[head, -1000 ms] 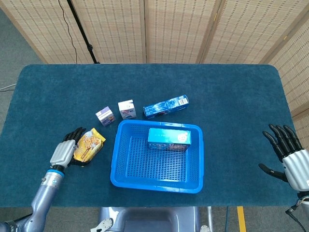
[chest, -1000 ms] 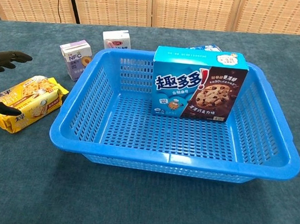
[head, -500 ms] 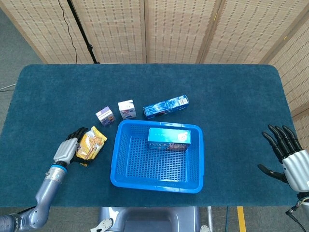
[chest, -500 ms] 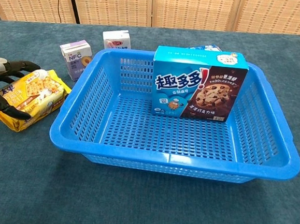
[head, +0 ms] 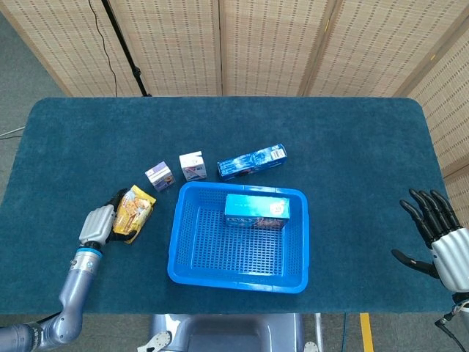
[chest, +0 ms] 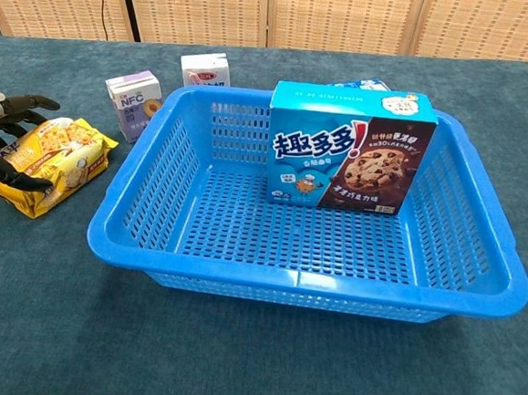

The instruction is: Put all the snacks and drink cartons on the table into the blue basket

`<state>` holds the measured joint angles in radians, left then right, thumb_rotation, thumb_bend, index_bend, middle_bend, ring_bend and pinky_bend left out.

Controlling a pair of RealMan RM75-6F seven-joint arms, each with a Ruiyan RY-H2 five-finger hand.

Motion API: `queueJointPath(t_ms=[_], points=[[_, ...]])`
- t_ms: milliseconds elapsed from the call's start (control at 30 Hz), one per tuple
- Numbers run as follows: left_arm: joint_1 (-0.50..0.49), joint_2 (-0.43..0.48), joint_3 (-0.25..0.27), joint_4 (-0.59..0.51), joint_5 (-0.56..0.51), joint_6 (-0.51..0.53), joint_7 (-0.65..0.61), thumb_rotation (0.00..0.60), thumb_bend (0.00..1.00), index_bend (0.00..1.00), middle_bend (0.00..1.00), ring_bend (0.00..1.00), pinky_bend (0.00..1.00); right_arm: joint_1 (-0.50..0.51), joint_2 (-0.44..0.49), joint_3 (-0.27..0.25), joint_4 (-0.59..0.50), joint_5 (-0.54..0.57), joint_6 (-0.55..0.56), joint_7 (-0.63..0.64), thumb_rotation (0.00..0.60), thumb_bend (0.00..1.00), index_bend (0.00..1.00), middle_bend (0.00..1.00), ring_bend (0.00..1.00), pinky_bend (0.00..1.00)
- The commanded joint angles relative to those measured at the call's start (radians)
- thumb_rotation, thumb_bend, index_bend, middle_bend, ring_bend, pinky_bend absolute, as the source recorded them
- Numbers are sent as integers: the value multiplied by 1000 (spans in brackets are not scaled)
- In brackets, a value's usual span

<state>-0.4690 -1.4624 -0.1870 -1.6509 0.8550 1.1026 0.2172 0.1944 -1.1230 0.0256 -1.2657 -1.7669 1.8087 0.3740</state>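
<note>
The left hand point(head: 97, 224) is wrapping its fingers point(chest: 23, 103) around the yellow snack packet point(chest: 47, 162), which is lying on the worktop point(head: 352, 147) just left of the blue basket point(head: 300, 242). The right hand point(head: 443, 246) is hanging well right of the basket with its fingers spread, holding nothing. A cookie box point(chest: 350, 148) is standing inside the basket; two small drink cartons point(head: 160, 176) point(head: 193, 166) and a long blue box point(head: 251, 162) are waiting just behind the basket. To my eye the step in hand is securing the packet: the soft wrapper looks likely to slip, so the hand should be closing firmly across its middle and lifting it clear of the basket's rim before carrying it over
</note>
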Motion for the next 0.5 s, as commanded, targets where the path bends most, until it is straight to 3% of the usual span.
queueJointPath(t_ms=[33,267,500], points=[[16,17,-5,-21,39,19,-39,600,414,228,279,354,515,-1,-1,2,2,0,0,5,600,0,0,0,0,0],[80,135,-10,-103,223,77,-215,600,414,229,279,355,515,-3,-1,9,2,4,-1,15,600,0,0,0,0,0],[141,278,11,-171,480,171,-393,600,413,239,281,353,515,-5,-2,11,-4,3,-5,8,600,0,0,0,0,0]])
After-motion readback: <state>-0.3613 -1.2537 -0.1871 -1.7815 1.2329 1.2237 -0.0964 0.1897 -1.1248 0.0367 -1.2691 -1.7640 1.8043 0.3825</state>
